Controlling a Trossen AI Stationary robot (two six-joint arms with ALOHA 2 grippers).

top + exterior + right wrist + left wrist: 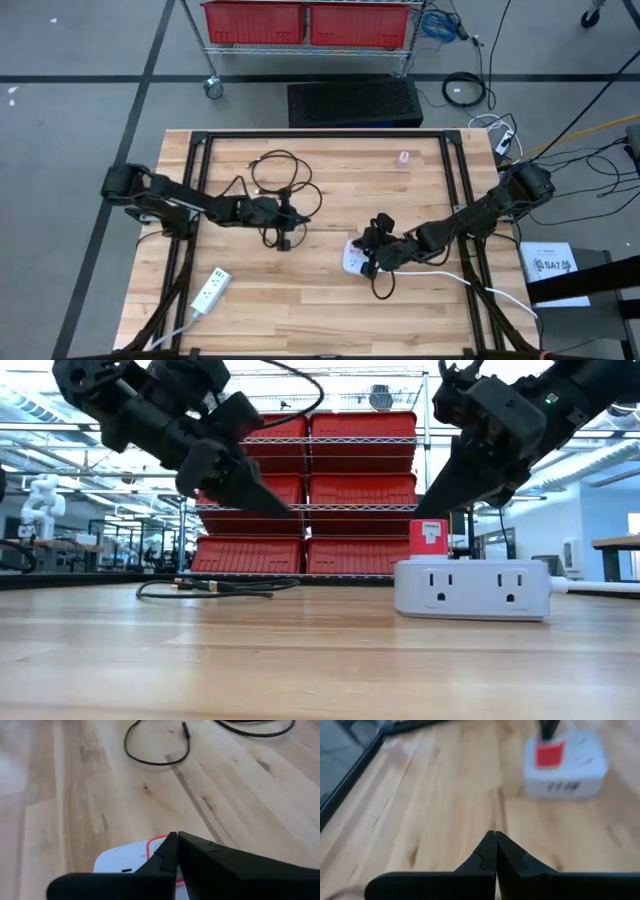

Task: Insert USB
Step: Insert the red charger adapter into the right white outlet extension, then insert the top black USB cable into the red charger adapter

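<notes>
At the left of the wooden table (330, 300), near its front edge, a white power strip (210, 291) lies at a slant, well apart from everything else. The left gripper (287, 213) hangs over the middle of the table with its fingers (492, 852) pressed tip to tip and nothing between them; in the low view it points down toward the board without touching it. Around and beneath it sprawls a black USB cable (285, 180), looped loosely on the wood, one end lying just beside the gripper. In the low view the cable (215, 587) rests flat on the table. Right of centre sits a white outlet block (472, 588) with a red tab (428, 538) on top and two sockets facing the low camera. The right gripper (366, 250) hovers just over this block, clenched shut on nothing, its tips above the block's red-marked top (156, 845). Farther back, near the table's far edge, lies a small pink object (404, 157).
</notes>
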